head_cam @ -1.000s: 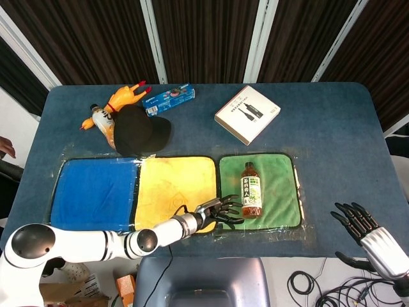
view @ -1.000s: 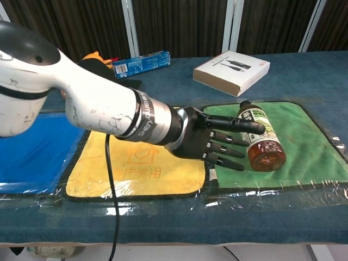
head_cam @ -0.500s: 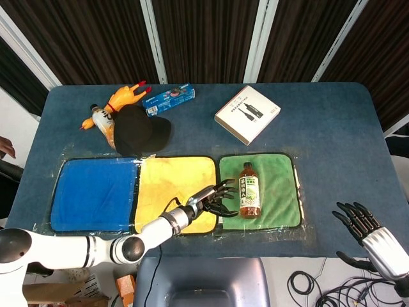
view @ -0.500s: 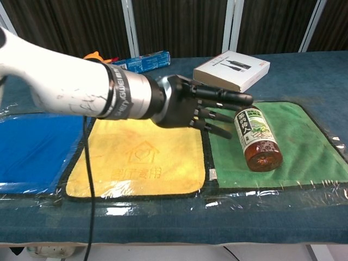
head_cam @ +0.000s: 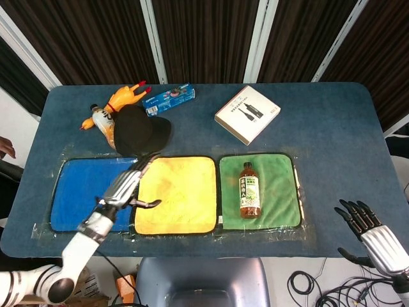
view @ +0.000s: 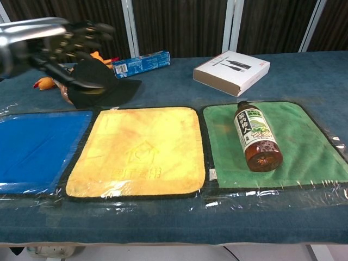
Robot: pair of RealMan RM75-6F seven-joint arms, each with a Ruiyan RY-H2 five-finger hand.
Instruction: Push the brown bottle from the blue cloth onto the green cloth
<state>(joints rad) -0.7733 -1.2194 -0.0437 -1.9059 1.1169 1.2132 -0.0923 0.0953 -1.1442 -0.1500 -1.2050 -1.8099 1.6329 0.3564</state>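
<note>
The brown bottle lies on its side on the green cloth, cap toward the far edge. The blue cloth at the left is bare. My left hand hovers raised over the seam between the blue cloth and the yellow cloth, fingers spread, holding nothing, well away from the bottle. My right hand hangs off the table's front right corner, fingers apart and empty.
A black cap, a rubber chicken and a blue box lie at the back left. A white box lies behind the green cloth.
My left hand has drawn back from the bottle, swinging left and up across the yellow cloth to the blue cloth's edge. The bottle stays on the green cloth. The right hand barely moved.
</note>
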